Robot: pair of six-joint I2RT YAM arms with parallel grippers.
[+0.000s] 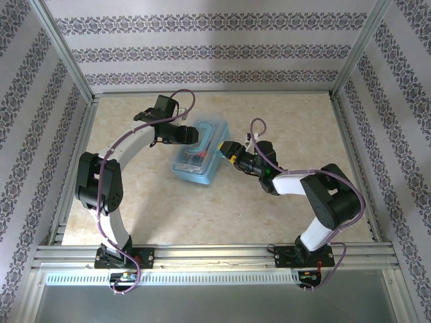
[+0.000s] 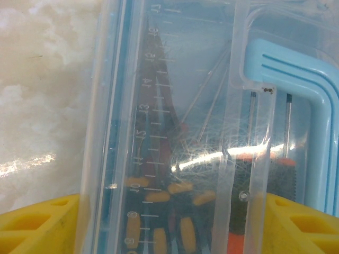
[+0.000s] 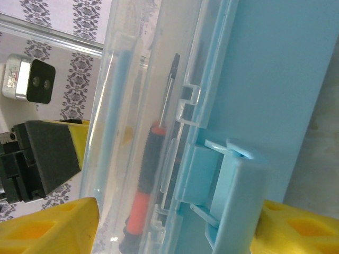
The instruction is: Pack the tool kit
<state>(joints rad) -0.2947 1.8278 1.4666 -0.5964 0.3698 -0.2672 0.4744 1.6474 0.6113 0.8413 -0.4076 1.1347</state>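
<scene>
Tool kit case [image 1: 200, 156] lies at the middle of the table [image 1: 289, 121], a screwdriver [image 3: 145, 174] visible inside. Left claw [image 1: 191, 136] stands wide astride its left long side. Right claw [image 1: 227, 151] stands wide astride the latch [image 3: 233, 174] edge. Whether the right claw presses on the case cannot be told.

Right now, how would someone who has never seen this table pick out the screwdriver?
On the marble-look table, find the clear blue plastic case lying near the middle. Inside it lies the screwdriver. It is the long tool with a red and black grip and a thin dark shaft, unlike the short yellow bits near it.
</scene>
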